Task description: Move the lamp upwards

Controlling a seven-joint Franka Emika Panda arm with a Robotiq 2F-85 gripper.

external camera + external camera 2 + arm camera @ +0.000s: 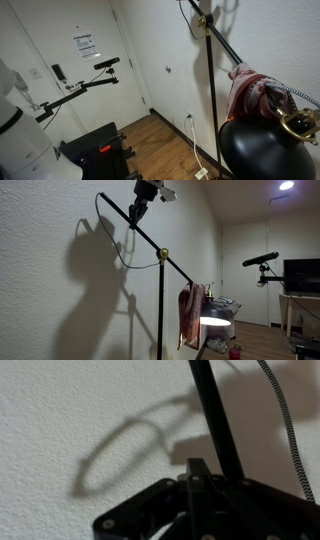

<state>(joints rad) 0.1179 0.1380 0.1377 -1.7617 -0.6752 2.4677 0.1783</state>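
The lamp stands by the white wall in both exterior views. Its thin black pole rises to a brass joint, and the hinged arm slants down to the lit shade. A red-white cloth hangs beside the shade. In an exterior view the glossy black dome shade, cloth and pole are close up. My gripper is high up at the arm's raised rear end. In the wrist view the gripper looks shut and empty beside the lamp's black arm.
A black camera on a thin tripod arm stands near the door; it also shows in an exterior view. A braided cable runs beside the lamp arm. A desk with a monitor stands far back. The wall is close behind the lamp.
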